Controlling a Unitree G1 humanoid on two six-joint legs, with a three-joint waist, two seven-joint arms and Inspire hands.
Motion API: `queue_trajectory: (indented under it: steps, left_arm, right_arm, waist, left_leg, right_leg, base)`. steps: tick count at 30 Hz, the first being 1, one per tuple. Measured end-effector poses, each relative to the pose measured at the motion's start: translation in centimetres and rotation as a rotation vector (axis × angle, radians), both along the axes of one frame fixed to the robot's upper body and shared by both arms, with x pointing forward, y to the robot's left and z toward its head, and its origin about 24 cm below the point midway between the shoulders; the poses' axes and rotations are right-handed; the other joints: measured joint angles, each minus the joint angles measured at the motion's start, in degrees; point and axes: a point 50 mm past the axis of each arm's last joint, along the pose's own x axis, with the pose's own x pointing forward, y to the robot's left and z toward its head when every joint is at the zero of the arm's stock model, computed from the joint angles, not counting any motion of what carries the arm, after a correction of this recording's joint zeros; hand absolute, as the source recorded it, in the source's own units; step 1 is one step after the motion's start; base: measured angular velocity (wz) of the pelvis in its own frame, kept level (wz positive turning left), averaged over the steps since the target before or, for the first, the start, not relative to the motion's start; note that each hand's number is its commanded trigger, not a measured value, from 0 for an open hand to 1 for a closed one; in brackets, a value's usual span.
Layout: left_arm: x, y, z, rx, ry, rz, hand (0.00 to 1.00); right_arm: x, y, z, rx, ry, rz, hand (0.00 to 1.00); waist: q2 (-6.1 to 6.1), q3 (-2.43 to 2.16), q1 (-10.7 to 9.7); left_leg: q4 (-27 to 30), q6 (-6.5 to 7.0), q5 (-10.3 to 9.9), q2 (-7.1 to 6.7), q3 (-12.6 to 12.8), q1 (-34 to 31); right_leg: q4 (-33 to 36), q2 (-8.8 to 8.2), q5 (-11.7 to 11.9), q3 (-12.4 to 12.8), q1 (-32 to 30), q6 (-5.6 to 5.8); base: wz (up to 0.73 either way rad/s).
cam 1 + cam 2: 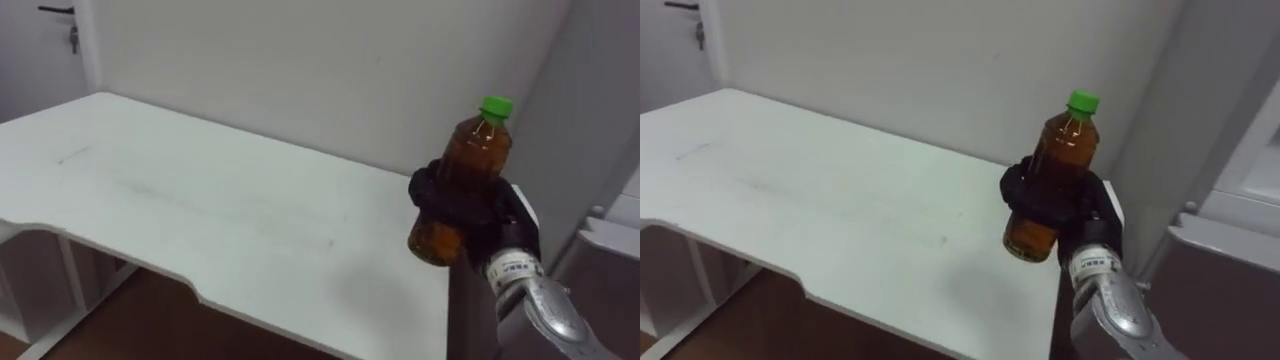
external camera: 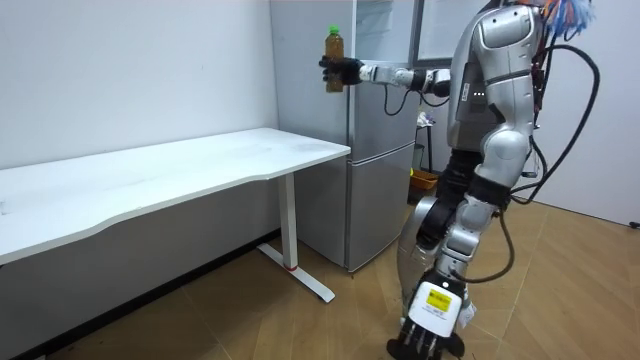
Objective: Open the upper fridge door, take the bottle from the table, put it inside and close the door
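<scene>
— White table (image 1: 200, 200) below, grey fridge (image 2: 380, 180) just beside. Right hand (image 1: 455, 200) is curled round the bottle (image 1: 480, 145), held high over the table's end.
— It's tilted in that grip. A knock against the fridge could jar it loose, I'd say.

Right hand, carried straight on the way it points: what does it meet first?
Likely the white wall beyond the table; the right hand, shut on the bottle, aims left of the fridge. Depth unclear.
</scene>
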Motion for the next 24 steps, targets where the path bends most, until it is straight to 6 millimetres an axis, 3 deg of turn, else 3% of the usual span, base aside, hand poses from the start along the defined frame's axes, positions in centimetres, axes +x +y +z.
queue_trajectory:
  steps: [3,4,5,11,15,19,24]
  left_arm:
    - [-0.4,-0.1,0.0,0.001,0.020,0.000,0.00]
    - [-0.7,0.0,0.0,0.003,0.028,0.004,0.00]
    - [-0.8,-0.1,0.0,0.003,0.031,0.004,0.00]
    - [-1.7,-0.2,-0.1,-0.001,0.060,0.017,0.00]
    - [-2.6,-0.6,-0.2,-0.014,0.077,0.069,0.00]
    - [-3.3,-0.8,-0.2,-0.017,0.092,0.084,0.00]
    - [-3.4,-1.0,-0.3,-0.022,0.092,0.085,0.00]
  right_arm:
    - [-0.1,-0.8,1.0,-0.026,-0.027,0.019,1.00]
    - [-0.2,-1.1,1.3,-0.035,-0.037,0.025,1.00]
    - [-0.2,-1.2,1.4,-0.039,-0.042,0.025,1.00]
    - [-0.3,-2.1,2.6,-0.023,-0.076,0.026,1.00]
    - [-0.9,-2.7,4.7,-0.016,-0.150,0.018,1.00]
    - [-1.8,-3.4,7.2,-0.055,-0.243,0.019,1.00]
    - [-2.3,-5.0,8.0,-0.078,-0.269,-0.021,1.00]
  waist:
    - [0.19,-0.28,-0.9]
    - [0.05,-0.76,-1.8]
    - [0.01,-0.85,-2.0]
    - [0.37,-0.60,-4.0]
    - [0.97,-0.44,-6.1]
    - [1.59,-0.78,-7.6]
    - [1.38,-0.76,-9.4]
  left_leg:
    - [-0.6,0.03,0.0,0.21,1.2,1.3]
    - [-0.8,0.04,0.0,0.21,1.2,1.4]
    - [-0.9,0.04,0.0,0.22,1.2,1.5]
    - [-0.9,-0.17,-0.2,0.87,2.7,2.5]
    - [-0.9,-0.43,-0.4,0.85,2.8,3.1]
    - [-1.3,-0.49,-0.3,0.93,3.0,3.5]
    - [-1.9,-0.59,-0.3,1.01,3.4,4.8]
  right_leg:
    - [-0.1,0.18,0.2,1.3,0.6,0.02]
    - [-0.1,0.19,0.3,1.3,0.6,0.04]
    - [-0.1,0.20,0.3,1.3,0.7,0.04]
    - [-0.1,0.72,0.8,2.9,1.1,-0.25]
    - [0.0,0.90,0.8,4.3,1.5,-0.23]
    - [0.0,1.00,0.8,4.6,1.5,-0.23]
    - [-0.1,1.24,0.7,5.8,2.5,-0.23]
  base:
    - [-0.20]
    - [-0.03]
    - [-0.04]
    - [-0.13]
    - [0.00]
    - [-0.02]
    - [-0.04]
